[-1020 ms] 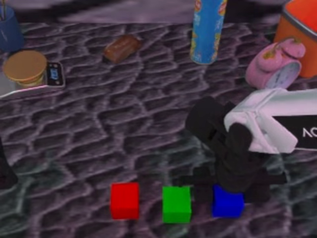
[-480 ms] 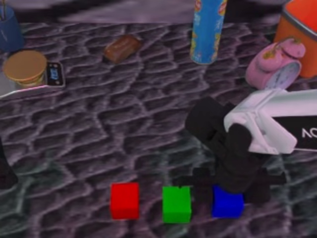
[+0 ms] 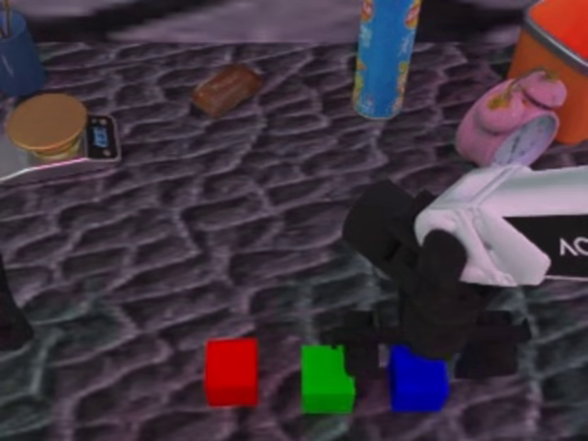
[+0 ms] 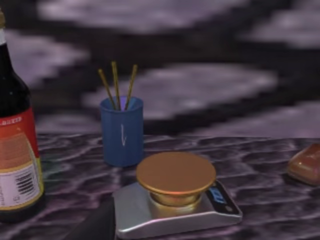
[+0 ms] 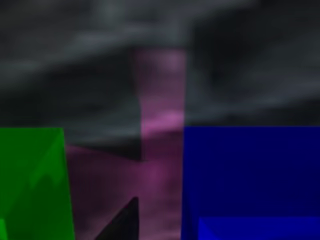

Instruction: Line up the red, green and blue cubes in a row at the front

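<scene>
My right gripper [image 3: 421, 354] hangs low over the blue cube [image 3: 418, 378] at the lower right of the top view, with its black fingers spread wide: one dark finger [image 3: 361, 354] sits in the gap between the green cube [image 3: 326, 378] and the blue one, while the other sits off the blue cube's far side. The jaws stand apart and do not pinch the cube. In the right wrist view the blue cube [image 5: 250, 180] and green cube [image 5: 32, 182] fill the lower corners, apart from each other, with a dark fingertip [image 5: 122, 222] between them.

The red cube [image 3: 231, 371] lies left of the green one, so the three stand in a row along the bottom edge of the top view: red, green, blue, with gaps between them.

The white right arm [image 3: 501, 230] comes in from the right edge; letters on its black panel are cut off and unreadable. Behind it, at the upper right, sits a pink alarm clock [image 3: 510, 119] beside an orange container [image 3: 556, 55]. A tall blue can [image 3: 386, 55] with yellow print I cannot read stands at the top centre, and a brown bar [image 3: 225, 89] lies to its left.

My left arm is parked at the left edge, only the dark tip of its gripper in sight. At the upper left are a kitchen scale [image 3: 55, 133] topped by a golden disc and a blue cup [image 3: 16, 55]. The left wrist view shows the scale [image 4: 175, 205], the cup [image 4: 121, 131] holding sticks, and a dark bottle [image 4: 17, 150] with a red label and barcode.
</scene>
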Robot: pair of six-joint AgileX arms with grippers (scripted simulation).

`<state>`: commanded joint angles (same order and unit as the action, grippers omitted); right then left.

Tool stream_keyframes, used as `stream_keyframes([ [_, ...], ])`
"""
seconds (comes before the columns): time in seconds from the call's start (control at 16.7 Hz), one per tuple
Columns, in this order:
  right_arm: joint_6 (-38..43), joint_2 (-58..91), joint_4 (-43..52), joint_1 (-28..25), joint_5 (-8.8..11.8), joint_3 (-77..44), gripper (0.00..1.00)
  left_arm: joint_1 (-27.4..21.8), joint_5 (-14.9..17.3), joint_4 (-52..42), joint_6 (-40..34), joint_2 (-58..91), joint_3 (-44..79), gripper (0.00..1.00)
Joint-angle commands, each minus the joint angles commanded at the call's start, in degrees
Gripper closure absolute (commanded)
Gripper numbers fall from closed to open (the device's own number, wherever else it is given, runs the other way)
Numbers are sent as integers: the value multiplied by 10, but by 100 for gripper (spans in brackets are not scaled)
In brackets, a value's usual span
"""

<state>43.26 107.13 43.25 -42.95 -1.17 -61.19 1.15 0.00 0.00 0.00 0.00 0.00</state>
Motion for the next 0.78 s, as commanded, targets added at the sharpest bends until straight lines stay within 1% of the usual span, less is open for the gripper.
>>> stream_keyframes([
  [0.48, 0, -1, 2, 1, 0, -2, 0, 0, 0, 0, 0, 0, 0, 0],
  [0.6, 0, -9, 23, -1, 0, -15, 0, 0, 0, 0, 0, 0, 0, 0],
  [0.78, 1, -33, 84, -5, 0, -50, 0, 0, 0, 0, 0, 0, 0, 0],
])
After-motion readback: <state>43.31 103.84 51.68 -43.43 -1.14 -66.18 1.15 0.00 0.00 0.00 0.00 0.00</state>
